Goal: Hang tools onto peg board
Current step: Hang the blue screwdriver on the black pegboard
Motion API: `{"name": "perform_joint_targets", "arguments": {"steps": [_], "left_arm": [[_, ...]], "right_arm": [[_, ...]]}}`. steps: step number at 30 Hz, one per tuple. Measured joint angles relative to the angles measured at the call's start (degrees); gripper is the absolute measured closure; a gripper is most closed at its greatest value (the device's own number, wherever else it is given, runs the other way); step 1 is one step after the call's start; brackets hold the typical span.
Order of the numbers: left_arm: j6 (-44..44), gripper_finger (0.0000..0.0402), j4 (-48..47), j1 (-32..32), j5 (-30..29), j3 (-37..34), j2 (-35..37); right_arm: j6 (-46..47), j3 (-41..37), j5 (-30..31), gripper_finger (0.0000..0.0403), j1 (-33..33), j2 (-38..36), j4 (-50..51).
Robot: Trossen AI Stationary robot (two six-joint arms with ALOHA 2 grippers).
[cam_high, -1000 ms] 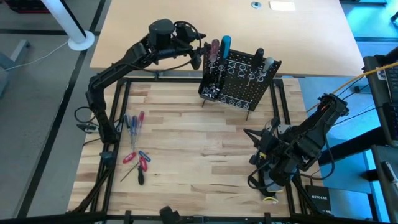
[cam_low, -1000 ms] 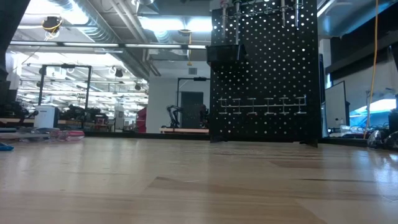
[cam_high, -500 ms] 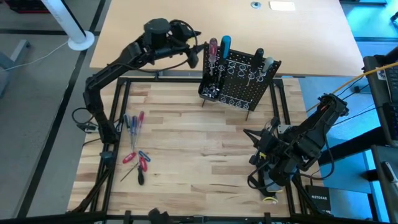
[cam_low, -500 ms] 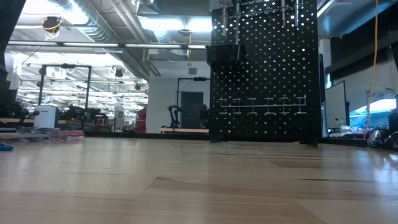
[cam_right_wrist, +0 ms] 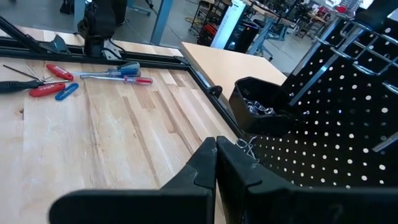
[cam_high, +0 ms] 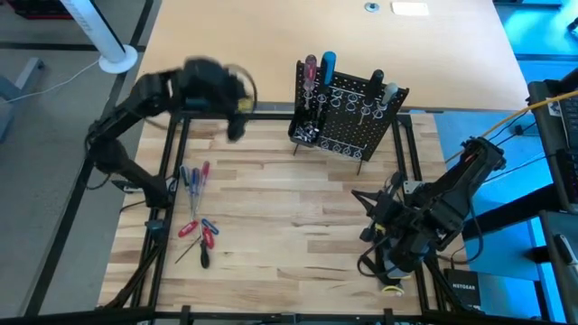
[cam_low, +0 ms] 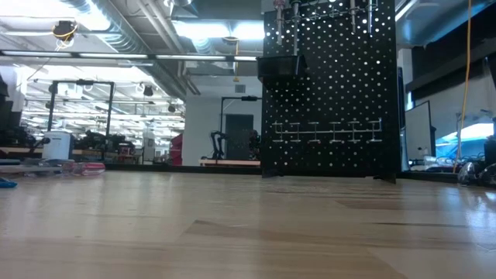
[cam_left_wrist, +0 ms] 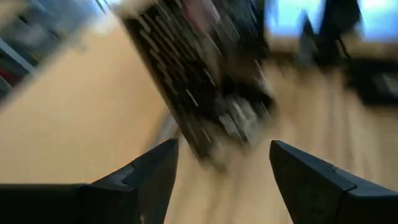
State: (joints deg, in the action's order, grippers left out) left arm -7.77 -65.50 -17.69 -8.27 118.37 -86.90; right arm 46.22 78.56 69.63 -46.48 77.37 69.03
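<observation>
— Several tools (cam_high: 195,209) lie loose on the left part of the table (cam_high: 271,235): red, blue and dark-handled screwdrivers in two small clusters, well apart from the board. Who's on them?

— Nobody yet. The left gripper (cam_high: 237,116) is up in the air between that pile and the peg board (cam_high: 348,116), jaws spread wide, nothing between them.

— So which step is this?

— My reading: between hangings. A red (cam_high: 311,69) and a blue handle (cam_high: 328,63) stand upright at the board's left end, with darker ones further right, so part of the job looks done. The empty arm appears bound for another pickup.

— What does that call for?

— Coming down over one screwdriver, lining the fingers across its thin handle, and closing without nudging its neighbours, which lie close together.

— And the right side?

— The right gripper (cam_right_wrist: 216,163) waits near the table's right edge, fingers pressed together, holding nothing.
</observation>
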Motion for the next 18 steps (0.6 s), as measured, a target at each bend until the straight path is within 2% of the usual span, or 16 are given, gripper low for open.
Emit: {"name": "perform_joint_targets", "arguments": {"steps": [2,5,8,13,18], "left_arm": [[3.3,0.0159,-3.3,3.5,0.1,-4.7,2.5],[9.9,0.0159,-3.3,9.3,-0.6,-14.2,7.5],[16.6,0.0159,-1.0,15.8,-5.9,-24.6,13.1],[30.6,0.0159,-1.9,24.9,-15.5,-39.3,19.7],[42.5,0.0159,-1.9,29.2,-18.2,-50.2,22.8]], "right_arm": [[0.0,0.0,0.4,0.0393,0.0,1.4,-0.3],[0.0,-1.1,2.4,0.0393,0.6,4.0,-1.8],[-0.1,-2.9,2.6,0.0393,1.8,6.3,-4.2],[-0.2,-7.4,-2.7,0.0393,5.1,8.9,-14.2],[-0.2,-11.4,-7.8,0.0393,7.4,11.6,-24.2]]}}
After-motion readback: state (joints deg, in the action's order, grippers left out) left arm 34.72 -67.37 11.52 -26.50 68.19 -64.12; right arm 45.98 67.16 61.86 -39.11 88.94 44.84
